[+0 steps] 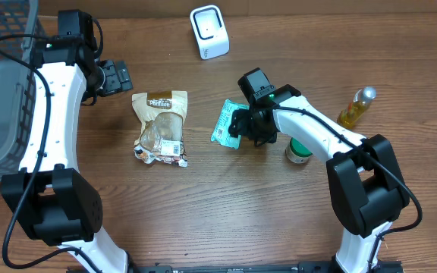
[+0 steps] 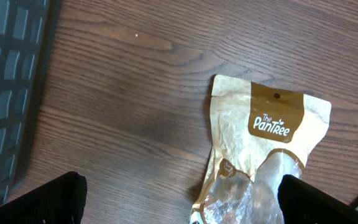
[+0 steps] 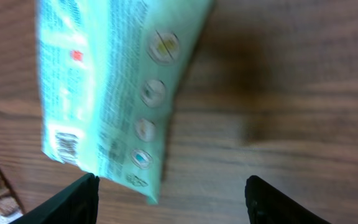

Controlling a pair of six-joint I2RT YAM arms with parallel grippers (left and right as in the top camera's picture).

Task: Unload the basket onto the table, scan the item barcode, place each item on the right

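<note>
1. Overhead, a mint-green packet lies on the desk, between a brown pouch and the right claw.
2. Right wrist view: its printed face is up, showing small text, a row of round icons and a barcode near one corner.
3. Right claw fingers stand apart around the packet's end, not clamped.
4. Left claw is spread wide and empty, near the pouch's top.
</note>
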